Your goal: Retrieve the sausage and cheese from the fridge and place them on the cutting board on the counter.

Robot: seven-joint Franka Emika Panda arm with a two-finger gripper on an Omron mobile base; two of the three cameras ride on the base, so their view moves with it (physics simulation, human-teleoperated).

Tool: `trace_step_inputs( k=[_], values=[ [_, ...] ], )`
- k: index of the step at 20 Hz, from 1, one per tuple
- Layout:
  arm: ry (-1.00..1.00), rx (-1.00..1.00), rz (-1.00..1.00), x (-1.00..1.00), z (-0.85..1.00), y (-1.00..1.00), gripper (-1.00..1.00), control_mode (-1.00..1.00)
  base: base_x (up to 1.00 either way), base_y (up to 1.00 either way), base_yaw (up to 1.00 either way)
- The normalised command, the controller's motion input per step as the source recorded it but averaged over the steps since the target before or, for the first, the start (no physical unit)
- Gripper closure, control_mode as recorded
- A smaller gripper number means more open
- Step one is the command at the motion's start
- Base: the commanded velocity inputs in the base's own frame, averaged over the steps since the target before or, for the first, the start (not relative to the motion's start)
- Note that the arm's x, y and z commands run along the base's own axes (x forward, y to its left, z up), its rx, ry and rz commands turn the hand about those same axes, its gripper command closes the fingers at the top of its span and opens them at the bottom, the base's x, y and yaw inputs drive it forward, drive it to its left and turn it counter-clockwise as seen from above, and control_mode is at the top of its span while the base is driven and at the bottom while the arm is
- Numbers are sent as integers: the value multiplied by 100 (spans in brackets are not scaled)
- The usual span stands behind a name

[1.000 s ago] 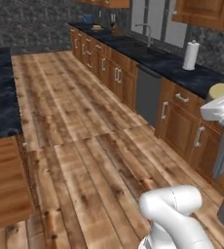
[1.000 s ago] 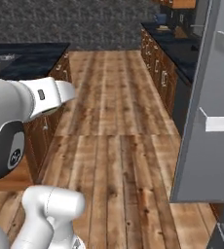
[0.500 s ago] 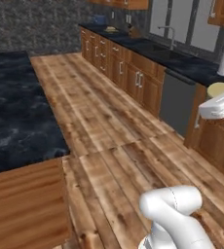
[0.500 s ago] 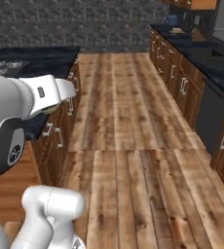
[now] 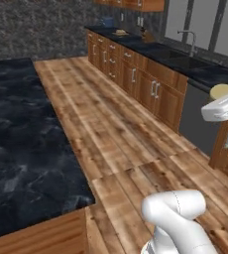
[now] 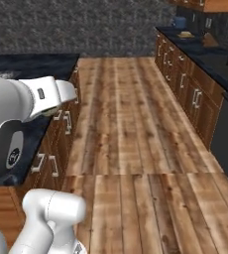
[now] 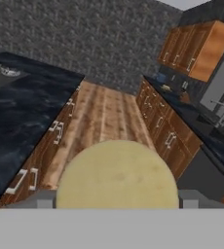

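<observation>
Gripping the pale yellow cheese (image 7: 117,175) between wide-set jaws, with the black counter (image 7: 21,107) lying off to the hand view's left; cutting board far off on the right-hand counter.

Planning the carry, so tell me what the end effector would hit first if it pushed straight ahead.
The end effector has the cheese between its fingers. Beyond it the line seems to fall on the wooden floor of the open aisle, though depth is unclear.

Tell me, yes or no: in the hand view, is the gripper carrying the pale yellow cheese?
Yes, the pale yellow rounded cheese sits right at the gripper, above the wooden floor.
</observation>
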Motion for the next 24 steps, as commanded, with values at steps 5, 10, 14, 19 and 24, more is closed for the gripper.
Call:
trace_step_inputs(
  k=[5, 10, 14, 19, 24],
  values=[
    [0, 0, 0, 0, 0, 0, 100, 100, 100, -13, -2],
    [0, 0, 0, 0, 0, 0, 100, 100, 100, -45, 0],
    [0, 0, 0, 0, 0, 0, 100, 100, 100, -46, 0],
    [0, 0, 0, 0, 0, 0, 100, 100, 100, -34, 0],
    [0, 0, 0, 0, 0, 0, 100, 100, 100, -25, 0]
  ],
)
